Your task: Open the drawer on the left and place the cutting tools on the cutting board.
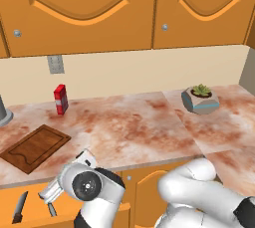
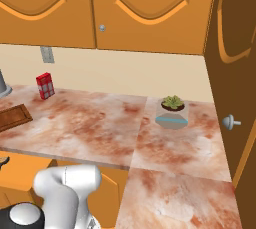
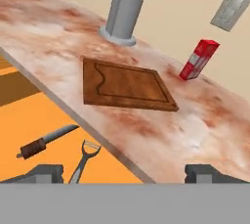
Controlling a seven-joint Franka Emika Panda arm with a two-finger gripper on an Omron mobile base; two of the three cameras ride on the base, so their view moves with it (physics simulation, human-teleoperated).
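The drawer under the counter's left end stands open, its orange floor bare around the tools. In it lie the knife with a dark handle and grey blade, and the grey peeler beside it; both show from the left base too, knife and peeler. The dark brown cutting board lies flat on the counter just behind the drawer, also cutting board and cutting board. My gripper hovers open over the drawer's right part, fingertips wide apart, holding nothing; gripper.
A red box stands behind the board near the wall. A grey post rises at the board's far left. A potted plant sits at the counter's right. A tall cabinet door with a knob stands at the far right.
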